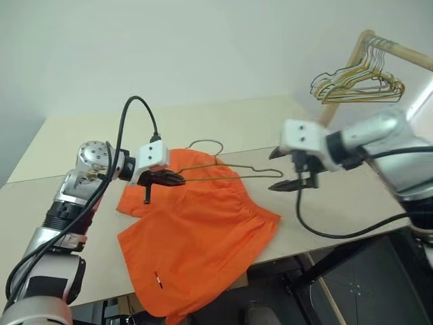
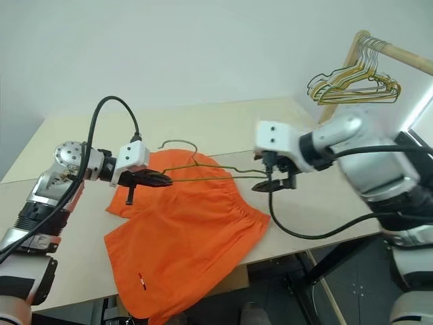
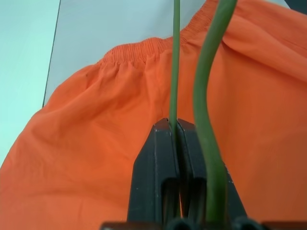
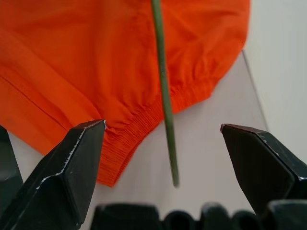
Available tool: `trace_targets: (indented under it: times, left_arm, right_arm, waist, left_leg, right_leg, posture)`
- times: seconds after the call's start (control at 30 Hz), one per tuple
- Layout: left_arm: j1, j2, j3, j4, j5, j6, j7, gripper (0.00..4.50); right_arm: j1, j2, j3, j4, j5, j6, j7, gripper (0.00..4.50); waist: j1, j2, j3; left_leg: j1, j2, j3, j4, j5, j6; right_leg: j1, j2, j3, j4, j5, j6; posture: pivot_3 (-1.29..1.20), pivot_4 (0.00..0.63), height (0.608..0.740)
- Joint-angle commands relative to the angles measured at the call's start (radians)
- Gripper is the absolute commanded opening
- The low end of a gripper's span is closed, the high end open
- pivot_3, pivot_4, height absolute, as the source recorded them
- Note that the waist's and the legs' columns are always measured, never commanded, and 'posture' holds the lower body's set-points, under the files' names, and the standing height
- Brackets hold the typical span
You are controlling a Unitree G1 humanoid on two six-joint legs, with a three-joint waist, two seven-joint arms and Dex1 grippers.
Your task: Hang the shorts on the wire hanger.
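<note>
Two grippers flank the wire hanger [image 1: 223,170] from my seat. My left gripper [image 1: 177,179] has its fingers pressed together on one end of the wire, holding it just above the shorts [image 1: 196,230] — these lie flat on the table [image 1: 61,149], one leg draping over the near edge. My right gripper [image 1: 287,177] hangs at the hanger's other end, fingers spread wide, the wire running between them untouched.

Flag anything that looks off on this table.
The shorts hang partly over the table's front edge, one leg draped off. The wire hanger is above them, pinched at one end by the left gripper; the open right gripper brackets its other end.
</note>
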Motion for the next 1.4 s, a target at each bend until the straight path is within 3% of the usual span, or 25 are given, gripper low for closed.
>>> trace_targets:
  times: [0.03, 0.13, 0.27, 0.5, 0.6, 0.7, 0.9, 1.1, 1.27, 1.4]
  left_arm:
    - [-0.009, 0.007, 0.023, -0.041, -0.016, 0.004, -0.001, 0.00]
    - [-0.002, 0.011, 0.027, -0.051, -0.018, 0.009, 0.001, 0.00]
    - [0.012, 0.017, 0.030, -0.063, -0.018, 0.009, 0.005, 0.00]
    - [0.020, 0.017, 0.027, -0.065, -0.015, -0.018, 0.004, 0.00]
    - [0.017, 0.010, 0.033, -0.059, -0.026, -0.027, -0.003, 0.00]
    - [0.016, 0.007, 0.051, -0.062, -0.061, -0.012, -0.026, 0.65]
    - [0.030, -0.015, 0.167, -0.083, -0.162, 0.049, 0.050, 2.56]
    - [0.135, -0.026, 0.299, -0.221, -0.355, 0.164, 0.057, 4.45]
    - [0.212, 0.006, 0.322, -0.365, -0.458, 0.280, 0.052, 4.48]
    - [0.269, -0.012, 0.309, -0.453, -0.460, 0.292, 0.113, 4.48]
  right_arm:
    - [-0.051, 0.051, 0.048, 0.072, -0.082, 0.014, -0.024, 4.29]
    - [-0.066, 0.088, 0.062, 0.107, -0.095, 0.013, -0.006, 3.69]
    - [-0.082, 0.110, 0.048, 0.095, -0.095, 0.015, 0.013, 2.21]
    - [-0.069, 0.110, 0.038, 0.049, -0.082, 0.019, 0.041, 0.03]
    - [-0.049, 0.104, 0.024, 0.025, -0.067, 0.032, 0.052, 0.03]
    - [-0.004, 0.078, -0.011, -0.018, -0.029, 0.076, 0.061, 0.00]
    - [0.223, -0.064, -0.156, -0.151, 0.120, 0.254, 0.085, 0.00]
    - [0.539, -0.186, -0.417, -0.150, 0.258, 0.396, 0.031, 0.00]
    - [0.734, -0.245, -0.580, -0.069, 0.351, 0.471, 0.028, 0.00]
    - [0.760, -0.252, -0.586, 0.014, 0.390, 0.529, 0.002, 0.00]
  waist:
    - [0.000, 0.000, 0.000]
    - [0.006, 0.000, 0.000]
    - [0.013, 0.000, 0.000]
    - [0.023, 0.000, 0.000]
    - [0.024, 0.000, 0.000]
    - [0.026, 0.000, 0.000]
    - [0.042, 0.000, -0.001]
    - [0.053, 0.000, -0.001]
    - [0.053, 0.000, -0.001]
    - [0.047, 0.000, -0.001]
  left_leg:
    - [-0.003, 0.000, 0.000, 0.001, 0.000, 0.000]
    - [-0.012, -0.003, -0.001, 0.005, 0.005, -0.008]
    - [-0.014, -0.004, -0.001, 0.007, 0.003, -0.006]
    - [-0.014, -0.004, -0.001, 0.007, 0.003, -0.005]
    - [-0.014, -0.005, -0.001, 0.008, 0.003, -0.005]
    - [-0.014, -0.005, -0.001, 0.009, 0.002, -0.005]
    - [-0.015, -0.004, -0.002, 0.009, 0.002, -0.004]
    - [-0.013, -0.005, -0.002, 0.010, 0.000, -0.001]
    - [-0.005, -0.004, -0.002, 0.010, -0.004, 0.006]
    - [0.002, -0.004, -0.002, 0.009, -0.007, 0.006]
  right_leg:
    - [-0.002, 0.000, 0.000, 0.000, 0.000, 0.000]
    - [-0.010, 0.000, 0.000, 0.003, 0.001, 0.001]
    - [-0.010, 0.000, -0.001, 0.002, 0.002, 0.003]
    - [-0.010, 0.000, -0.001, 0.001, 0.002, 0.004]
    - [-0.010, -0.001, -0.001, 0.001, 0.002, 0.004]
    - [-0.009, -0.001, -0.001, 0.001, 0.002, 0.004]
    - [-0.009, -0.001, -0.002, 0.000, 0.002, 0.004]
    - [-0.007, -0.003, -0.001, -0.001, 0.002, 0.004]
    - [0.002, -0.003, -0.002, -0.003, 0.003, 0.005]
    - [0.008, -0.003, 0.000, -0.003, 0.003, 0.005]
  posture:
    - [-0.03, 0.000, 0.740]
    - [-0.02, 0.000, 0.740]
    - [-0.01, 0.000, 0.740]
    - [-0.02, 0.000, 0.740]
    - [-0.02, 0.000, 0.740]
    - [-0.01, 0.000, 0.740]
    - [0.00, 0.000, 0.740]
    - [0.00, 0.000, 0.740]
    - [-0.01, 0.000, 0.740]
    - [-0.02, 0.000, 0.740]
